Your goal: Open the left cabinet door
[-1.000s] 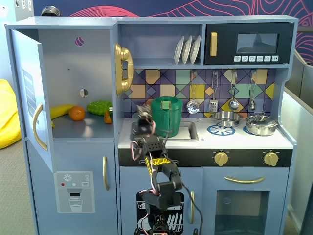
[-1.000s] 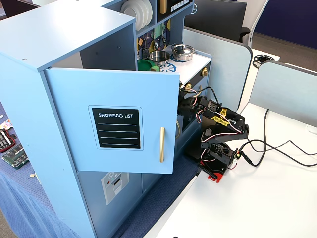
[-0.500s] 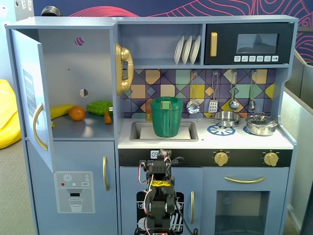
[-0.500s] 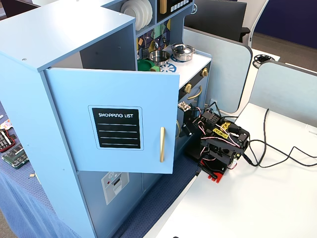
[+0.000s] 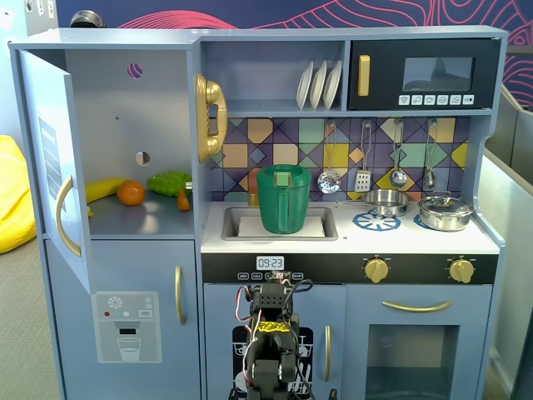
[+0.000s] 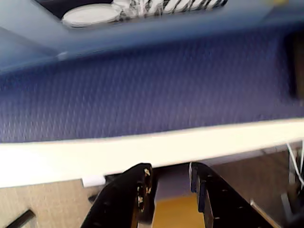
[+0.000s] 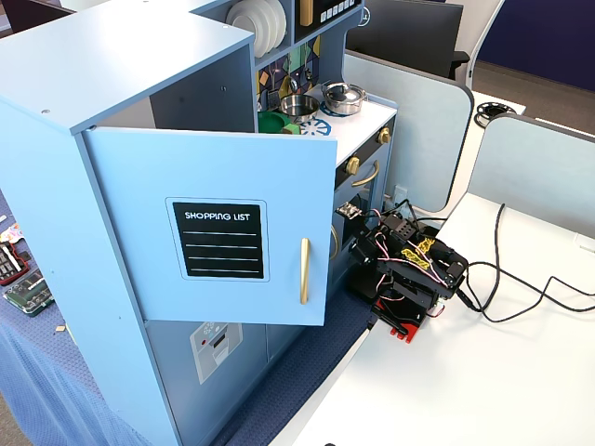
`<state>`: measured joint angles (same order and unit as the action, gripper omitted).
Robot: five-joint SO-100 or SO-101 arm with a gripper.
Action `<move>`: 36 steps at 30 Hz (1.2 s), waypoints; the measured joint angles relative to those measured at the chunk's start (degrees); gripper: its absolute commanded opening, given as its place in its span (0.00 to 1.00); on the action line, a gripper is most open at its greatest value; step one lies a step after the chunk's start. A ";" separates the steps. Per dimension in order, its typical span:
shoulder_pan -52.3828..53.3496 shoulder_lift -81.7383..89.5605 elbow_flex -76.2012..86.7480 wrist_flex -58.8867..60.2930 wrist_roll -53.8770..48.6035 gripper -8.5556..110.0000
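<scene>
The left cabinet door (image 7: 209, 237) stands swung wide open at the upper left of the toy kitchen (image 5: 350, 242), hinged along its left edge so its front face turns away from the cabinet; in a fixed view (image 5: 52, 167) it shows nearly edge-on. It is a tall grey-blue panel, long axis upright, carrying a black "SHOPPING LIST" chalkboard panel (image 7: 218, 240) and a vertical gold handle (image 7: 303, 270) near its free edge. Behind it the open compartment holds a banana (image 5: 102, 189), an orange (image 5: 131, 192) and a green vegetable (image 5: 169, 182). The arm (image 7: 406, 271) sits folded low on the table (image 7: 465, 390) in front of the kitchen's lower right doors, well apart from the open door. In the wrist view the tool (image 6: 172, 173) has its black fingers (image 6: 140, 183) spread apart with nothing between them.
</scene>
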<state>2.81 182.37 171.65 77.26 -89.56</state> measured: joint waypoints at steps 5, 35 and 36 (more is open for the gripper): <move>-1.32 0.09 0.00 0.18 0.26 0.09; -2.11 0.09 0.00 0.18 0.88 0.10; -2.11 0.09 0.00 0.18 0.88 0.10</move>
<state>0.70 182.46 171.65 77.43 -88.68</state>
